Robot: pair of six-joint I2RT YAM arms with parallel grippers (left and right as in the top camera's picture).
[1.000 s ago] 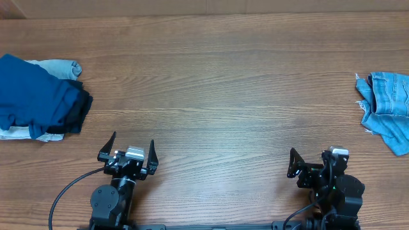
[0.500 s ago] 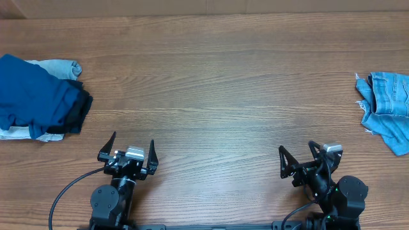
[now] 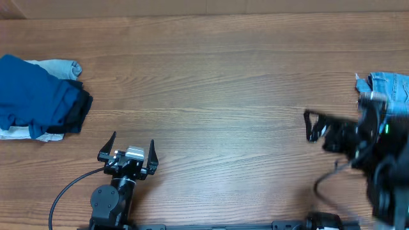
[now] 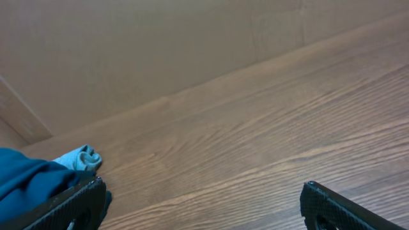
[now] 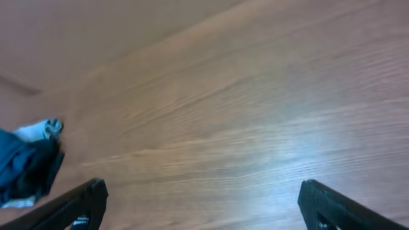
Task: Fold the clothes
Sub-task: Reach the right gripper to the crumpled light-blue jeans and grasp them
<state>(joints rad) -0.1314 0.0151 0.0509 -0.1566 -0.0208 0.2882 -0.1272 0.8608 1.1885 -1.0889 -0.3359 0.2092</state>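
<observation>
We find the jeans (image 3: 391,83) bunched at the right edge of the table (image 3: 211,83). They are partly hidden behind the right arm (image 3: 382,169) and cut off by the frame, so we cannot read their long axis. The right gripper (image 3: 309,126), blurred, has its jaws wide apart and empty. It points left, so the jeans lie near it, to its right and slightly farther. The left gripper (image 3: 133,140), likewise spread and empty, sits well apart from them. We judge the right arm must swing rightward to reach.
</observation>
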